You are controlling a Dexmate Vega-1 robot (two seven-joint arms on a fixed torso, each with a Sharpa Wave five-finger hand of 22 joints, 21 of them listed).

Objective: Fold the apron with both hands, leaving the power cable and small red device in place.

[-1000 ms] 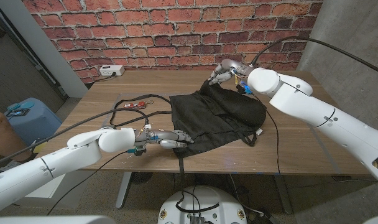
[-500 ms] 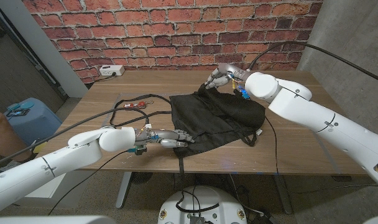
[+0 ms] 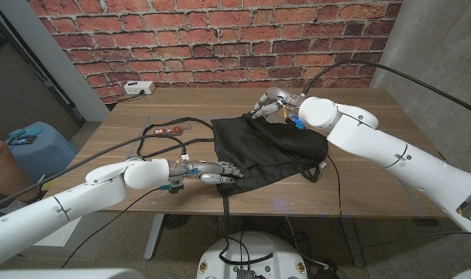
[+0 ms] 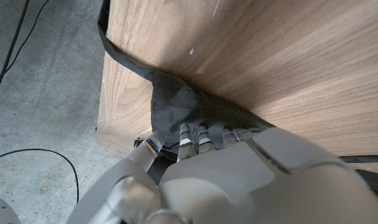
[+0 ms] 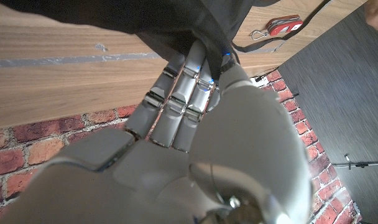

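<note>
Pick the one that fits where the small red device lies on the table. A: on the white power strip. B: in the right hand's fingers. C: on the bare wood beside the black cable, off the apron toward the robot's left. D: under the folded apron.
C: the small red device lies on bare wood by the black cable, clear of the apron.
</note>
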